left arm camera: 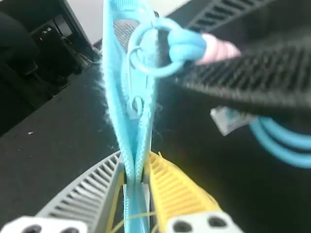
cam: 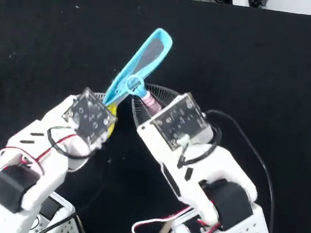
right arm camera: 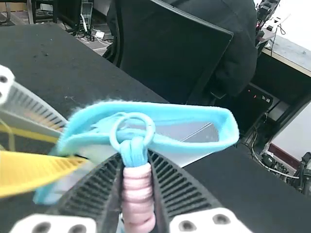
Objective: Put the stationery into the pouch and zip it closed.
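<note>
The pale blue pouch (cam: 145, 58) is off the black table (cam: 262, 78), held up in the air between the two arms. Its long body slants away toward the far side and its near end is caught low between them. The left claw (cam: 111, 108) is clamped on that near end. The left wrist view shows the grey and yellow fingers (left arm camera: 170, 194) pressed together on the blue edge right where the zip track runs in. This looks like an anchoring hold, keeping the fabric taut so the slider has something to pull against. The right claw (cam: 146, 101) comes in from the right and is closed on the zip pull (right arm camera: 137, 194), a pink ribbed tag knotted with blue cord to a ring (right arm camera: 132, 128) on the slider. Its black fingers squeeze the tag from both sides just below the knot. Gripping the tag rather than the small slider gives a firmer purchase and lets the ring swing to follow the track. The slider sits near the end the left claw holds, so most of the track stretches away beyond it. From these angles I cannot tell whether that stretch is joined or gaping, nor whether any stationery is inside. The step in hand is most likely the zipping. The risk, I judge, is the soft fabric bunching or slipping from the left claw if the pull goes off line.
</note>
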`<state>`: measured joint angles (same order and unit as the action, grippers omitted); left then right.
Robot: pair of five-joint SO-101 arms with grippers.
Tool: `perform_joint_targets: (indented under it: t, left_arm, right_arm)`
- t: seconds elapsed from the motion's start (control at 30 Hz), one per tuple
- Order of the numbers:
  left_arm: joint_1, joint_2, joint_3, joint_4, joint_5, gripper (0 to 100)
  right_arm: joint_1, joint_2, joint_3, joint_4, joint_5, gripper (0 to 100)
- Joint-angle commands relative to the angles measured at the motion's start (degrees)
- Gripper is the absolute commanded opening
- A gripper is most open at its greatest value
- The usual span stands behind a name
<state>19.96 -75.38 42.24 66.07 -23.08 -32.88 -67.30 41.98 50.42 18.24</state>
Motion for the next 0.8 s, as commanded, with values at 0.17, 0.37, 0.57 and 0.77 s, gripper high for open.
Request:
perform_joint_targets:
  t: [0.17, 0.37, 0.57, 0.77]
  left_arm:
    - [-8.7, 0.1, -1.7, 7.4, -4.6, 3]
    - [-9.6, 0.1, 2.0, 7.6, -4.4, 3]
    - [-6.5, -4.3, 8.5, 5.2, -4.3, 3]
    - [-3.3, -19.1, 18.6, 4.9, -4.3, 3]
  right_arm:
    - [1.2, -3.4, 2.4, 1.1, 0.1, 1.0]
    - [7.0, -2.9, 3.0, 1.1, 0.1, 1.0]
    - [9.5, -2.9, 8.3, -5.3, 0.1, 1.0]
    - [15.6, -2.9, 17.1, -15.9, -5.4, 1.0]
